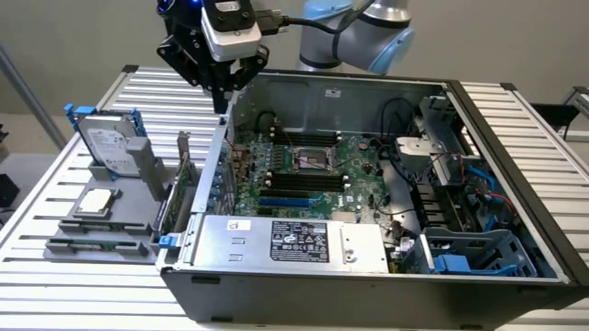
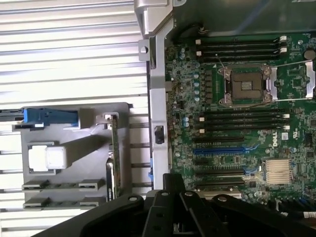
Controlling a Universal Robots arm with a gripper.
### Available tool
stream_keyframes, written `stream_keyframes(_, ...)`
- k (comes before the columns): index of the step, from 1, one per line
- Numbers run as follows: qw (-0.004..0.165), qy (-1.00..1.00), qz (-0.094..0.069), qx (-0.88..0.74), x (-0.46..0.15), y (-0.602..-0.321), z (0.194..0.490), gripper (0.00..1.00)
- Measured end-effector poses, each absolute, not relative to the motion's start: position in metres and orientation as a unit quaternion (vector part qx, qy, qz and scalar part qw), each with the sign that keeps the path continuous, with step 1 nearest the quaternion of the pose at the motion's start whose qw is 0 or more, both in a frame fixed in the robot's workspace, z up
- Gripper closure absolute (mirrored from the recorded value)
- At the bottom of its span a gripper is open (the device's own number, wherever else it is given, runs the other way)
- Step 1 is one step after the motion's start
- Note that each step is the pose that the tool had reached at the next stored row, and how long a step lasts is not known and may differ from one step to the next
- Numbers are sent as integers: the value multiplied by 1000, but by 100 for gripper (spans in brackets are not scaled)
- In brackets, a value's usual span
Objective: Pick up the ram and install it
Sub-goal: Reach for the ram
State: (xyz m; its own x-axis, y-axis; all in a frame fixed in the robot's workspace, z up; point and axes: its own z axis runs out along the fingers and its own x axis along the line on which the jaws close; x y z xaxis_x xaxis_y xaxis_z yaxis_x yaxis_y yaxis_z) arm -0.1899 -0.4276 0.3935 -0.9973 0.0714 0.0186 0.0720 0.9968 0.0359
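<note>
1. A slatted metal table (image 1: 83, 289) carries everything, and a plain pale wall stands behind it.
2. Nearest is the open computer case (image 1: 368, 296). Its silver power supply (image 1: 230, 241) bears a black-and-white label with print too small to read.
3. On the exterior view's left, just beside the case, a grey holder (image 1: 101, 224) carries a square silver processor chip (image 1: 96, 201). Farther back on it a hard drive (image 1: 106, 148) with blue rails stands upright, its label unreadable.
4. The ram (image 1: 179, 189) sits in the two long, low slots at the holder's near end, in front of the processor chip.
5. The green motherboard (image 1: 359, 158) lies flat inside the case. In the wrist view "DELL" (image 2: 273, 139) is printed on it in white.
6. Farthest, the gripper (image 1: 221, 103) hangs above the far end of the case's wall on the exterior view's left. Its fingers are pinched together with nothing between them. The ram sits lower and nearer, to the exterior view's left, apart from the gripper.
</note>
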Motion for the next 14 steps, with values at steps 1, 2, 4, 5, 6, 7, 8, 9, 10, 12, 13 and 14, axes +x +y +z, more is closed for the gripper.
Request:
stream_keyframes(1,9,-999,-18,-36,-194,-428,393,89)
stream_keyframes(2,9,-999,-17,-36,-198,-429,393,89)
stream_keyframes(4,9,-999,-16,-36,-206,-430,392,89)
stream_keyframes(5,9,-999,-15,-36,-210,-431,391,89)
stream_keyframes(6,8,-999,-14,-36,-214,-431,391,89)
stream_keyframes(7,8,-999,-14,-36,-218,-432,391,89)
stream_keyframes(8,8,-999,-13,-36,-223,-432,390,89)
stream_keyframes(9,8,-999,-12,-36,-227,-433,390,89)
stream_keyframes(10,8,-999,-12,-36,-231,-433,389,89)
stream_keyframes(12,8,-999,-10,-36,-239,-435,389,89)
stream_keyframes(13,8,-999,-10,-36,-243,-435,388,89)
stream_keyframes(14,8,-999,-9,-36,-247,-436,388,89)
